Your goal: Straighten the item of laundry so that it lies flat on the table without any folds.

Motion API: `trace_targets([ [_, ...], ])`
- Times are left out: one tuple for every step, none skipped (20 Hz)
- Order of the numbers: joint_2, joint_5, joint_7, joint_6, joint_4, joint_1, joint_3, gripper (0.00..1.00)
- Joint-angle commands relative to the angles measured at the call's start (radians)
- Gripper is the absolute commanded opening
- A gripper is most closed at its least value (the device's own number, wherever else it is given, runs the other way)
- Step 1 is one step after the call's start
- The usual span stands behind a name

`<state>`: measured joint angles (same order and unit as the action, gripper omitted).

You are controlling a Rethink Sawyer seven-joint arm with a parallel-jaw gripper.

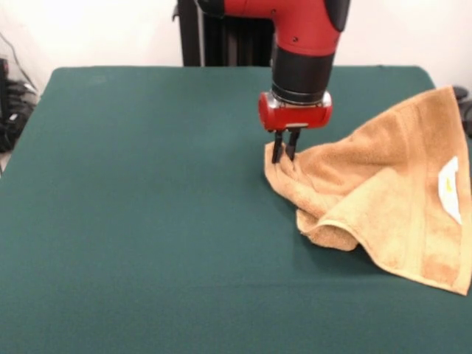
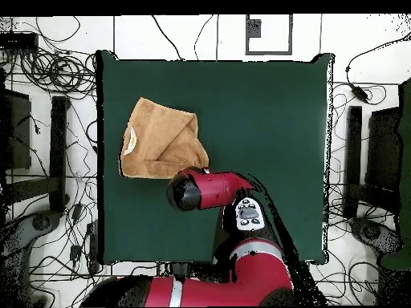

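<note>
Towel (image 1: 391, 184) corner pinched between gripper (image 1: 286, 153) jaws.

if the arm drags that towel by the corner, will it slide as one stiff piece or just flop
Probably flop: the towel is already bunched, with a fold curled over near the gripper, so it looks limp. Likely light too. Its looped pile may catch on the felt-like table, so the pulled corner may stretch out before the rest follows.
</note>
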<state>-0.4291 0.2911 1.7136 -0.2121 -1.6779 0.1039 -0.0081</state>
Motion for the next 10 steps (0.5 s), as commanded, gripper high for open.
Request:
trace_targets([
  [-0.071, 0.001, 0.069, -0.030, -0.034, 0.079, 0.089, 0.00],
  [-0.090, 0.007, 0.050, -0.044, -0.049, 0.101, 0.103, 0.00],
  [-0.109, 0.012, 0.031, -0.059, -0.064, 0.123, 0.116, 0.00],
  [-0.128, 0.016, 0.014, -0.074, -0.075, 0.141, 0.127, 0.00],
  [-0.140, 0.020, -0.002, -0.088, -0.080, 0.157, 0.137, 0.00],
  [-0.155, 0.023, -0.015, -0.101, -0.090, 0.173, 0.146, 0.00],
  [-0.164, 0.027, -0.028, -0.113, -0.093, 0.187, 0.156, 0.00],
  [-0.175, 0.030, -0.041, -0.125, -0.101, 0.204, 0.167, 0.00],
  [-0.186, 0.034, -0.053, -0.135, -0.108, 0.220, 0.178, 0.00],
  [-0.196, 0.038, -0.061, -0.143, -0.117, 0.231, 0.186, 0.00],
])
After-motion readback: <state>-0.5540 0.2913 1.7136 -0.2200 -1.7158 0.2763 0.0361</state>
